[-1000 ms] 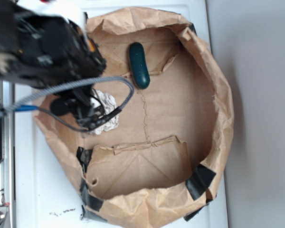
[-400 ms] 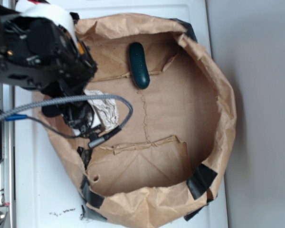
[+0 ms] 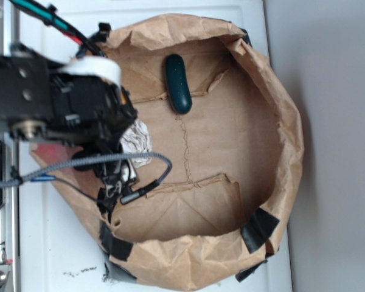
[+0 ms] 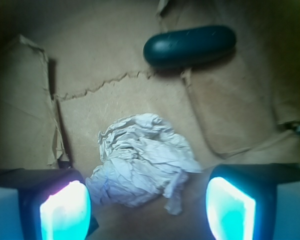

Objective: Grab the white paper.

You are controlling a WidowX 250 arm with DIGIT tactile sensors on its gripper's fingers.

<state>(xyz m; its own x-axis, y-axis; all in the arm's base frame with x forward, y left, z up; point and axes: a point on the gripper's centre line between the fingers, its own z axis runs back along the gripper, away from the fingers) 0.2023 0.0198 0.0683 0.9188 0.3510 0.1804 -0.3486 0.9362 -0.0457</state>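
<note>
The white paper (image 4: 140,160), a crumpled off-white wad, lies on the floor of the brown paper bag (image 3: 286,140) near its left wall. In the exterior view the paper (image 3: 137,140) is half covered by the black arm. My gripper (image 4: 147,207) hangs above the paper, open. Its two glowing cyan pads (image 4: 65,210) stand on either side of the wad's near edge without touching it. From the exterior camera the gripper (image 3: 117,173) is mostly hidden under the arm and cable.
A dark green pickle-shaped object (image 3: 178,84) lies toward the bag's far side, also seen in the wrist view (image 4: 190,45). The bag's crumpled walls rise all round, with black tape (image 3: 255,230) at the corners. A grey braided cable (image 3: 97,161) loops over the left rim.
In the exterior view the arm has shifted down and slightly right across the bag's left rim. The paper has stayed where it was, and the gripper remains open above it.
</note>
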